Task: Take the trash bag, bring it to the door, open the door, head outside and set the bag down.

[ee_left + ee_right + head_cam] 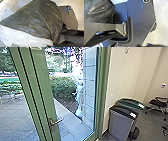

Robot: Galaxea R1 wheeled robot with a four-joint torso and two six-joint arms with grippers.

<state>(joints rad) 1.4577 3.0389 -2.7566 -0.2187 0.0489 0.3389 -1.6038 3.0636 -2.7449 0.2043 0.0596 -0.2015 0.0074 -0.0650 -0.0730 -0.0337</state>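
A glass door with a green frame stands in front of me in the head view, its metal lever handle low on the frame. Whether the door is fully closed, I cannot tell. In the left wrist view the dark trash bag bulges out large, with whitish clear plastic along one side. Its gathered end runs into my left gripper, which is shut on it. The dark bag also shows in the right wrist view, beyond a robot arm link.
Right of the door, two bins, one with a black lid and one with a green lid, stand by the wall. A black chair is farther right. Outside are paving, a hedge and a pale blurred shape.
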